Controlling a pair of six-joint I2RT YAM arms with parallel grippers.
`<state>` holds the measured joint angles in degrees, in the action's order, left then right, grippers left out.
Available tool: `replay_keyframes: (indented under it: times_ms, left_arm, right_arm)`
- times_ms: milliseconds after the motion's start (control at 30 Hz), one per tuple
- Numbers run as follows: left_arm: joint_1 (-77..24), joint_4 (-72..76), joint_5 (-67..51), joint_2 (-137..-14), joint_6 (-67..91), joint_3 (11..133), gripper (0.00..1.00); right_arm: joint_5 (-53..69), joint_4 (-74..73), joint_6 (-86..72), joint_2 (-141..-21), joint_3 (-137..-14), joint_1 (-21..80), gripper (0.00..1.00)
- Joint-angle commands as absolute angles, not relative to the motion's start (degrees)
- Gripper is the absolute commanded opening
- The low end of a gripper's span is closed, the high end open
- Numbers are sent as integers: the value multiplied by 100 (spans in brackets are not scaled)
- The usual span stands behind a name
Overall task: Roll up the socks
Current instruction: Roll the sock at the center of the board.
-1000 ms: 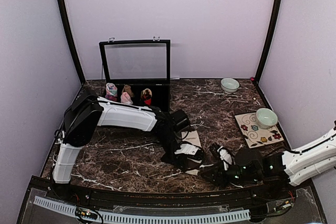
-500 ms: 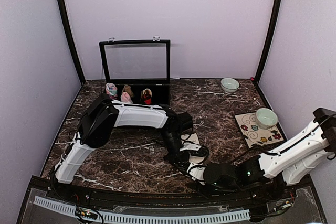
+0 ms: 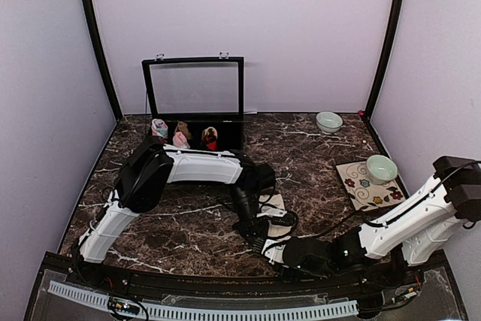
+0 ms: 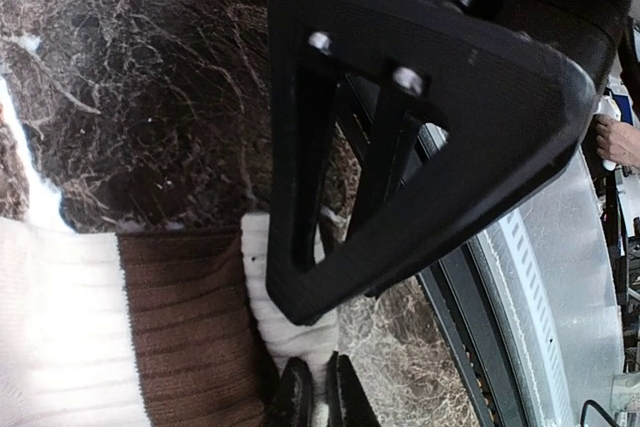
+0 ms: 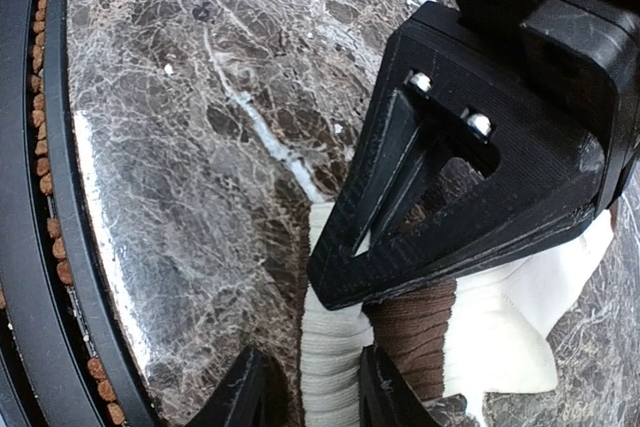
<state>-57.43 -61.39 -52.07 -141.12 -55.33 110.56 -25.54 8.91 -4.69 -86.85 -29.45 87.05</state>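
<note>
A cream sock (image 3: pixel 276 202) with a brown cuff (image 4: pixel 185 327) lies flat on the marble table near the front middle. In the left wrist view, my left gripper (image 4: pixel 318 405) is shut on a thin fold of the sock's cream ribbed edge (image 4: pixel 285 332). It sits at the sock's near end (image 3: pixel 252 229). My right gripper (image 3: pixel 269 247) reaches in from the right, just in front of the left one. Its jaws (image 5: pixel 318 392) are open and straddle the cream ribbed strip (image 5: pixel 330 347) beside the brown cuff (image 5: pixel 415 332). The left gripper's finger (image 5: pixel 450 207) crosses above them.
An open black case (image 3: pixel 195 88) with a glass lid stands at the back and holds rolled bundles (image 3: pixel 180 134). A pale bowl (image 3: pixel 328 121) sits at the back right. Another bowl (image 3: pixel 381 168) rests on a floral mat (image 3: pixel 368 189). The table's front rail (image 5: pixel 50 197) runs close to my right gripper.
My right arm has swung left from the front right, bringing its gripper to the sock's near edge beside the left gripper. My left arm shifted slightly, still holding the sock.
</note>
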Motion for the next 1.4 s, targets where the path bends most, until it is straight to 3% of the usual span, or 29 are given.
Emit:
replay_keyframes:
  times_ms: [0, 100, 233, 300, 667, 833, 1000, 1100, 1367]
  left_arm:
    - [-5691, -6318, -4899, -14273, -5566, 11132, 0]
    - [-5670, -6307, -4861, -14278, -5548, 11150, 0]
    - [-5639, -6357, -4838, -14250, -5520, 11243, 10]
    - [-5618, -6370, -4865, -14184, -5530, 11226, 13]
    - [-5591, -6387, -4909, -14085, -5594, 11152, 16]
    - [-5343, -6141, -4865, -13616, -5462, 10843, 33]
    - [-5090, -5428, -4326, -12477, -5443, 9758, 44]
    - [-5063, -4775, -3857, -11771, -5383, 9013, 56]
    - [-5559, -4132, -3253, -10978, -5871, 7844, 55]
  right_arm:
    - [-2656, 1223, -408, -8739, -3069, 8662, 29]
    - [-2627, 1264, -545, -8742, -2973, 8644, 21]
    - [-2504, 1460, -918, -8790, -2714, 8567, 3]
    - [-2394, 1538, -1122, -8856, -2603, 8508, 1]
    - [-2076, 1934, -1877, -9636, -2434, 8411, 3]
    - [-1788, 1984, -2372, -9685, -2276, 8213, 2]
    - [-1211, 2087, -2916, -9563, -2021, 7884, 1]
    - [-857, 2303, -3270, -9442, -1825, 7694, 1]
    - [188, 2839, -4009, -9445, -1416, 6976, 0]
